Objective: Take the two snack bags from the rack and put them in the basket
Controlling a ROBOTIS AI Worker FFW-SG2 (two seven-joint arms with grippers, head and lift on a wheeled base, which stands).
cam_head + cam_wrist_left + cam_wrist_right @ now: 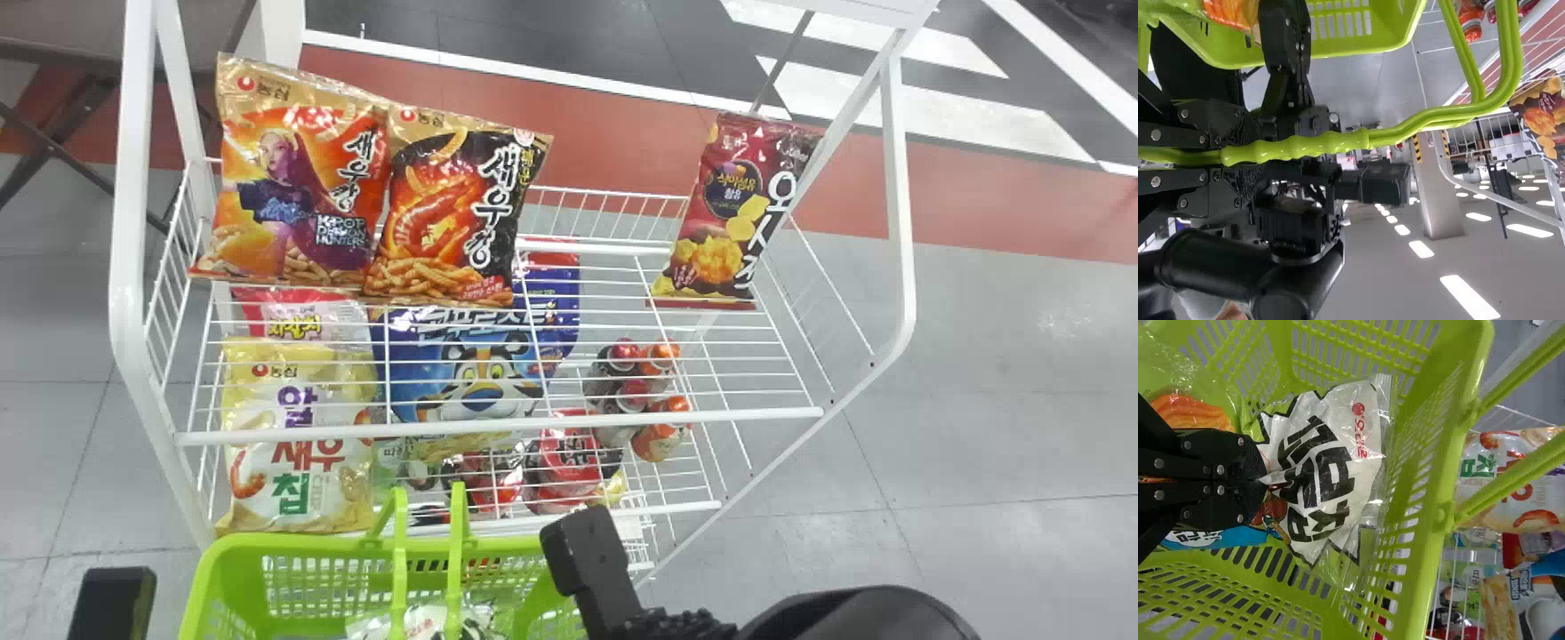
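In the head view the green basket (213,587) stands before the rack, a white snack bag (427,620) inside it. Part of my left gripper's arm (111,604) is at the bottom left, part of my right gripper's arm (587,560) over the basket's right side. In the left wrist view my left gripper (1211,157) is shut around the basket handle (1418,127). The right wrist view has my right gripper (1265,480) inside the basket (1438,487), shut on the edge of the white snack bag (1328,470). Orange (1191,413) and blue (1218,537) packages lie beside it.
The white rack (533,422) holds two orange snack bags (293,187) (453,213) on its upper left and a dark red one (733,213) on its right. Below are a yellow bag (298,436), a blue bag (480,373) and several cups (631,364).
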